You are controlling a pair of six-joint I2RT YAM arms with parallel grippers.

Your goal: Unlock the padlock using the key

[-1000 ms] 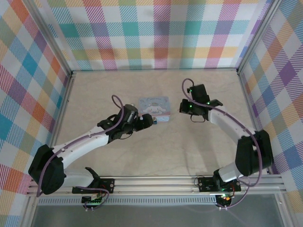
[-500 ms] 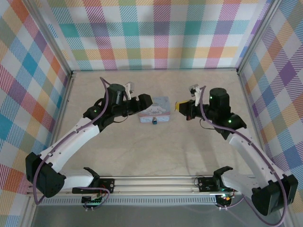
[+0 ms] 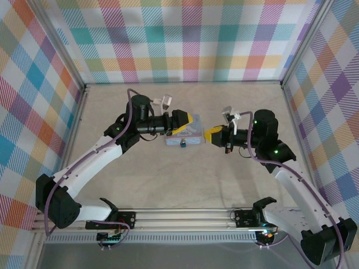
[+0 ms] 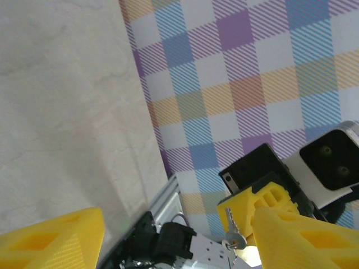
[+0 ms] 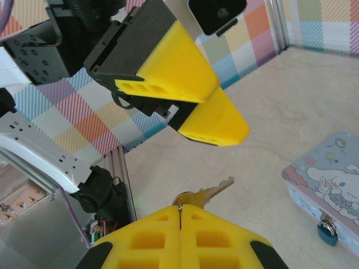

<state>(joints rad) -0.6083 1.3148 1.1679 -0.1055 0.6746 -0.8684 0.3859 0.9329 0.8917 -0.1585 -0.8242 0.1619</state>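
Observation:
The tiny blue padlock (image 3: pixel 183 143) hangs at the front edge of the pale-blue cartoon tin (image 3: pixel 193 136); the right wrist view has it at the tin's near side (image 5: pixel 327 232). My right gripper (image 3: pixel 211 136) (image 5: pixel 180 208) is shut on the key (image 5: pixel 208 194), whose silvery blade sticks out past the fingertips, just right of the tin. My left gripper (image 3: pixel 183 121) hovers over the tin, open, its fingers (image 4: pixel 53 241) far apart with nothing between them. From the left wrist view the key (image 4: pixel 230 231) shows against the right gripper's yellow pad.
The tin (image 5: pixel 330 179) lies on the beige tabletop (image 3: pixel 185 179) near the middle. Plaid walls and aluminium frame rails (image 3: pixel 291 106) enclose the workspace on three sides. Open table lies in front of the tin and behind it.
My left gripper has left the padlock at the tin's front, risen and swung over the tin. My right gripper has turned and moved left toward the tin, key still held.

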